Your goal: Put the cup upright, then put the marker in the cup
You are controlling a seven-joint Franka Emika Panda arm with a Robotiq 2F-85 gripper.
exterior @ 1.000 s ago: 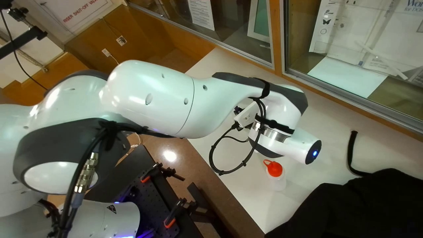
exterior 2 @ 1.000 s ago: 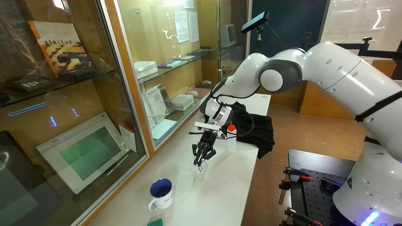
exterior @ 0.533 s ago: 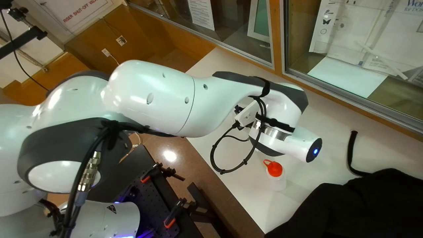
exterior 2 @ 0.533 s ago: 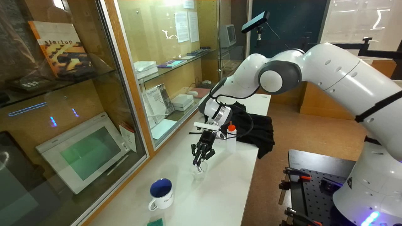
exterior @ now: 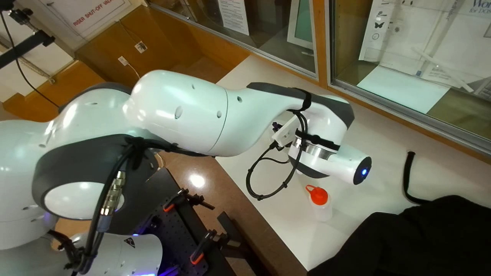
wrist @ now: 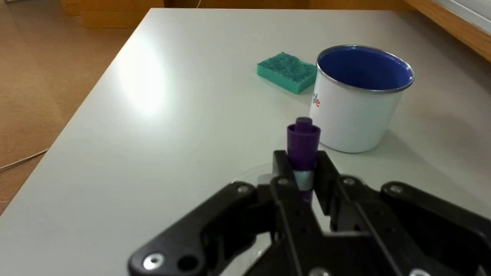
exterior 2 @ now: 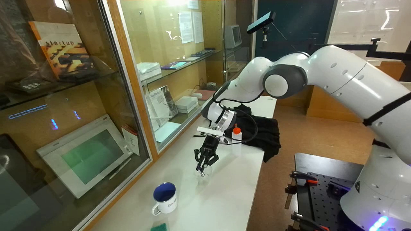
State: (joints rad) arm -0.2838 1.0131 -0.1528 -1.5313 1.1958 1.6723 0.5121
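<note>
Hand pinches purple marker; the cup stands upright nearby

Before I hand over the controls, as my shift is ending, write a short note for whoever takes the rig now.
Gripper: shut on the marker, purple end showing. In an exterior view it overlaps the clear cup; whether the marker's lower end is inside, I can't tell.
Mug: white outside, blue inside, upright on the table near the green sponge.
Done: cup upright, marker gripped.
Left: marker into the cup, then release. Probably best to release here, into the clear cup.
</note>
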